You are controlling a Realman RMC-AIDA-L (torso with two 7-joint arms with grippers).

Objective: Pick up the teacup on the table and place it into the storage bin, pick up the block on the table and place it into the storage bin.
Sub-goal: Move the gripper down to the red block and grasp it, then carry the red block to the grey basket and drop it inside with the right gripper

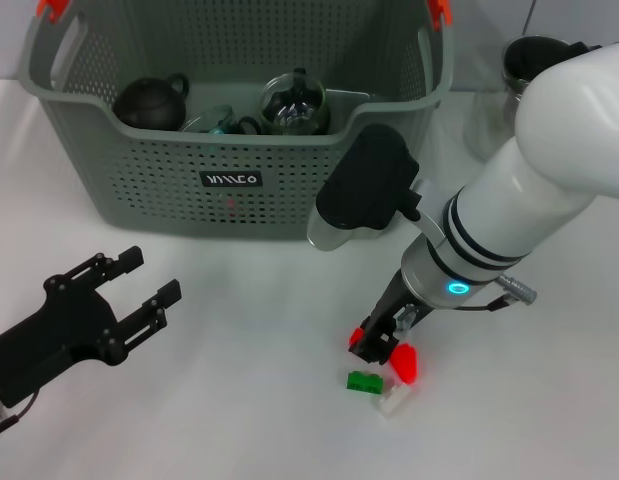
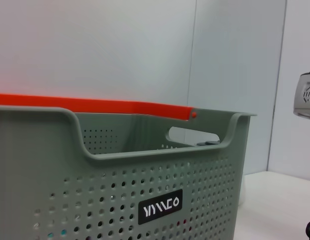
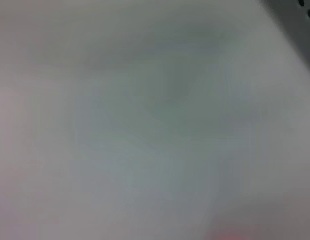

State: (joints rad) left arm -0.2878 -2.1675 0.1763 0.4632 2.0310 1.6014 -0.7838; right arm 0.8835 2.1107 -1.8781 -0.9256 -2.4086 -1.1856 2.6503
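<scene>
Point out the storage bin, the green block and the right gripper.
storage bin (image 1: 139, 190): head view, front perforated wall.
green block (image 1: 365, 381): head view, top face.
right gripper (image 1: 380, 340): head view, between fingertips above the blocks.

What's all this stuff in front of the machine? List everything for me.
Perforated plastic storage bin: one, grey-green with orange clips, back of the white table.
Round teapot: one, black, inside the bin.
Glass teapot: one, clear, inside the bin.
Small toy blocks: red, green, white, one each, on the table near the front.
Glass jug: one, clear with dark top, beside the bin.
Left gripper: black, open, hovering over the table.
Right gripper: black, down at the red block.
</scene>
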